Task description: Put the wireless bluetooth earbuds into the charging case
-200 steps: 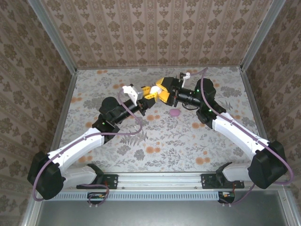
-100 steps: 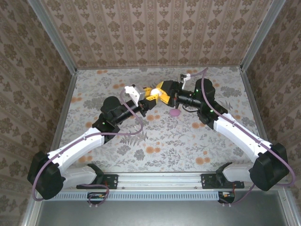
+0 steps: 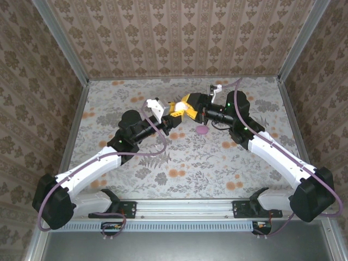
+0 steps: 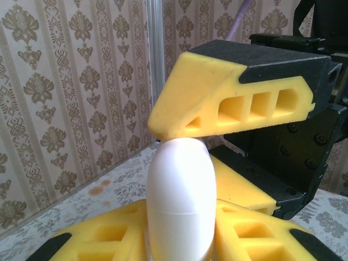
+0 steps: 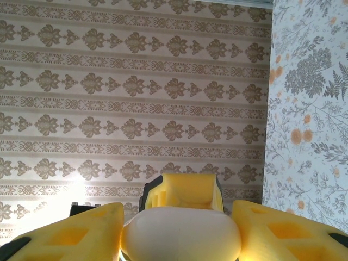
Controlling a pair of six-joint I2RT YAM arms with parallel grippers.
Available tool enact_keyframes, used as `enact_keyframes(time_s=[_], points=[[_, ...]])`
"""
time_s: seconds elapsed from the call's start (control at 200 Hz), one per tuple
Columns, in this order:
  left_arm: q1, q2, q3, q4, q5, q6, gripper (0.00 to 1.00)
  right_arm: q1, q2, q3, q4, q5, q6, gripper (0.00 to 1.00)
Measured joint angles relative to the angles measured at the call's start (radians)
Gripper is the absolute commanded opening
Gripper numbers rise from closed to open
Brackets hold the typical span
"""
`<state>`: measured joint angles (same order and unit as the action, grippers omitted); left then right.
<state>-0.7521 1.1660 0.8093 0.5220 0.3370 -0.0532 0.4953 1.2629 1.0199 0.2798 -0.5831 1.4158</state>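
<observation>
The white, egg-shaped charging case (image 3: 177,105) hangs above the middle of the table, its lid closed along a thin seam. My left gripper (image 3: 172,111) is shut on its lower part, and the case (image 4: 181,201) stands upright between the yellow fingers (image 4: 255,231). My right gripper (image 3: 185,104) meets it from the right, one finger (image 4: 217,103) resting on the case's top. In the right wrist view the case (image 5: 182,235) sits between both yellow pads (image 5: 76,234), touching them. A pinkish-purple object (image 3: 202,130) lies on the table under the right arm.
The table has a floral cloth (image 3: 185,163) with orange flower prints, and patterned walls (image 3: 179,38) with metal corner posts stand on three sides. Both arms reach in from the near edge and meet at the centre back.
The right gripper's jaws have narrowed onto the case. Both wrists have shifted slightly; the object on the cloth has not moved.
</observation>
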Motion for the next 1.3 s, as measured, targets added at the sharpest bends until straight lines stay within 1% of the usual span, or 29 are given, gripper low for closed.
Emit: enact_keyframes(time_s=[0.13,0.185,0.295,0.47,0.555,0.845,0.94,1.01,1.135,1.22,1.3], points=[[0.0,0.0,0.002,-0.003,0.005,0.002,0.28,0.0,0.0,0.0,0.0,0.0,0.0,0.55],[0.0,0.001,0.003,-0.005,0.006,0.002,0.32,0.0,0.0,0.0,0.0,0.0,-0.002,0.55],[0.0,0.005,0.005,-0.006,0.006,0.002,0.35,0.0,0.0,0.0,0.0,0.0,-0.005,0.55],[0.0,0.008,0.006,-0.006,0.006,0.001,0.32,0.0,0.0,0.0,0.0,0.0,-0.008,0.55],[0.0,0.008,0.006,-0.006,0.005,0.0,0.36,0.0,0.0,0.0,-0.001,0.0,-0.012,0.55],[0.0,0.008,0.006,-0.006,0.003,-0.006,0.38,0.0,0.0,0.0,-0.018,0.0,-0.031,0.55],[0.0,0.008,0.006,-0.006,0.003,-0.01,0.35,0.0,0.0,0.0,-0.019,0.0,-0.033,0.55],[0.0,0.009,0.006,-0.006,0.003,-0.013,0.3,0.0,0.0,0.0,-0.019,0.0,-0.033,0.55],[0.0,0.01,0.006,-0.006,0.006,-0.018,0.26,0.0,0.0,0.0,-0.019,0.0,-0.034,0.56],[0.0,0.01,0.006,-0.006,0.006,-0.018,0.25,0.0,0.0,0.0,-0.02,0.0,-0.038,0.58],[0.0,0.011,0.006,-0.008,0.005,-0.021,0.25,0.0,-0.001,0.0,-0.025,0.0,-0.051,0.65]])
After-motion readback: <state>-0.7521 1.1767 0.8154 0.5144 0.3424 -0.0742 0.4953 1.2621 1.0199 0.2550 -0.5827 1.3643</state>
